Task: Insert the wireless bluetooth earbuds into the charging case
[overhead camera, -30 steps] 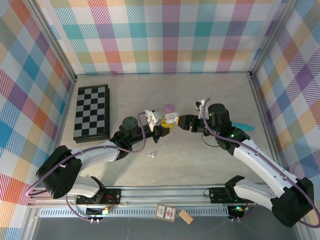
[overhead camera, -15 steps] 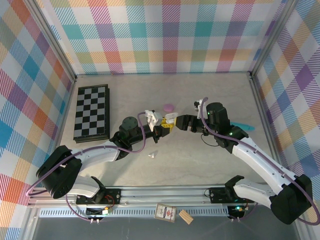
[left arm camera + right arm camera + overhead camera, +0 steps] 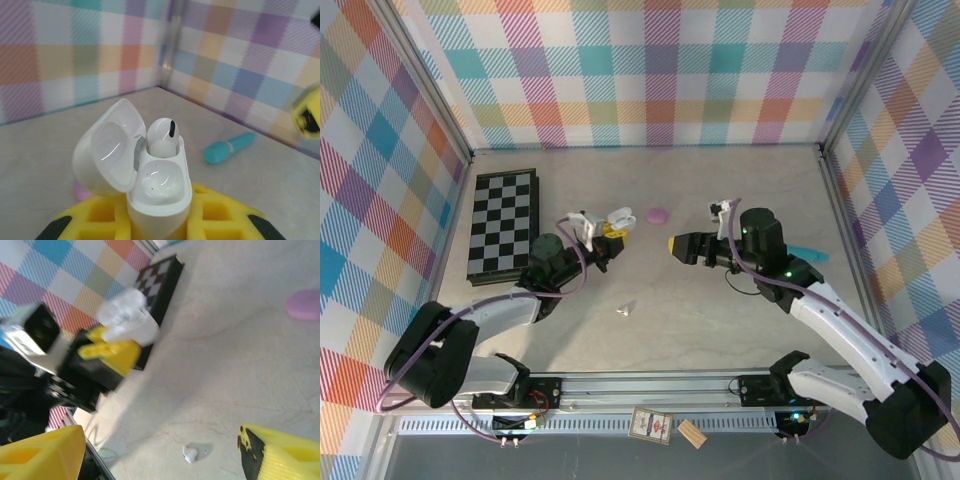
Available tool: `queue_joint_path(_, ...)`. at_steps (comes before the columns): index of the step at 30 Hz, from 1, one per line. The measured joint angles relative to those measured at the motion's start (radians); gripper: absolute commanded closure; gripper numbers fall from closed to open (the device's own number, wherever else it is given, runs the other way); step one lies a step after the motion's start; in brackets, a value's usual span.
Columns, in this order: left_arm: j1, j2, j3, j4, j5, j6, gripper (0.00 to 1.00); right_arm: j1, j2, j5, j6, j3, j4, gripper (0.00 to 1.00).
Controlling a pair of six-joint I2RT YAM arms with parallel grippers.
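The left gripper (image 3: pixel 608 233) clamps the glossy white pebble-shaped charging case (image 3: pixel 160 190), its lid open, with one white earbud (image 3: pixel 162 135) seated inside. The right gripper (image 3: pixel 678 243) gapes wide and empty, well apart from the case. Another tiny white earbud (image 3: pixel 625 310) lies on the pale table (image 3: pixel 720 320) between the arms.

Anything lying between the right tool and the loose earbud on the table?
Nothing: bare tabletop runs from right tool to earbud, in the top view.

Left wrist view: the open charging case (image 3: pixel 157 195) is cut off by the bottom edge, and the stem of the earbud (image 3: pixel 162 135) seated in it is hidden. Right wrist view: the case is blurred, and the loose earbud (image 3: pixel 190 454) is small but visible.
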Motion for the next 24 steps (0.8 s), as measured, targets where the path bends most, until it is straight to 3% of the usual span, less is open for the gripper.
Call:
queue_joint_path(5, 0.06, -0.101, -0.002, -0.056, -0.054, 0.001, 0.83, 0.025, 0.148, -0.041, 0.022, -0.026, 0.0, 0.27)
queue_joint_path(11, 0.111, -0.137, -0.002, -0.101, -0.114, -0.005, 0.83, 0.124, 0.367, -0.039, 0.057, 0.001, -0.033, 0.45)
queue_joint_path(16, 0.15, -0.159, -0.002, -0.149, -0.158, -0.018, 0.83, 0.196, 0.558, -0.002, 0.105, 0.127, -0.118, 0.59)
queue_joint_path(24, 0.172, -0.204, -0.002, -0.198, -0.183, -0.025, 0.83, 0.261, 0.785, -0.034, 0.157, 0.32, -0.232, 0.58)
